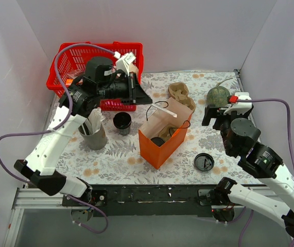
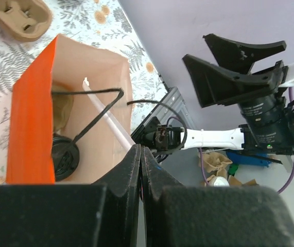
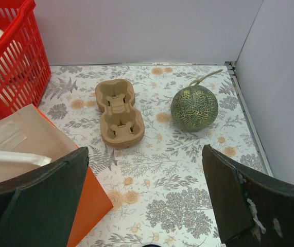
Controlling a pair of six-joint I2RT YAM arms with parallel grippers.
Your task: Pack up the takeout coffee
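Note:
The takeout coffee (image 1: 122,122), a small black cup, stands on the patterned table between a taller grey cup of white sticks (image 1: 94,134) and the orange paper bag (image 1: 162,139); neither wrist view shows it. My left gripper (image 1: 148,99) hangs over the bag's back left corner. It is shut, with a white stick (image 2: 105,116) running from its tips (image 2: 140,148) out over the bag's (image 2: 31,118) mouth. A dark round thing (image 2: 62,157) lies on the bag's floor. My right gripper (image 3: 144,152) is open and empty, right of the bag and near a green melon (image 3: 194,107).
A flat black lid (image 1: 204,161) lies on the table in front of the bag, to its right. A cardboard cup carrier (image 1: 180,95) lies behind the bag. A red basket (image 1: 95,67) stands at the back left. Walls close the table on three sides.

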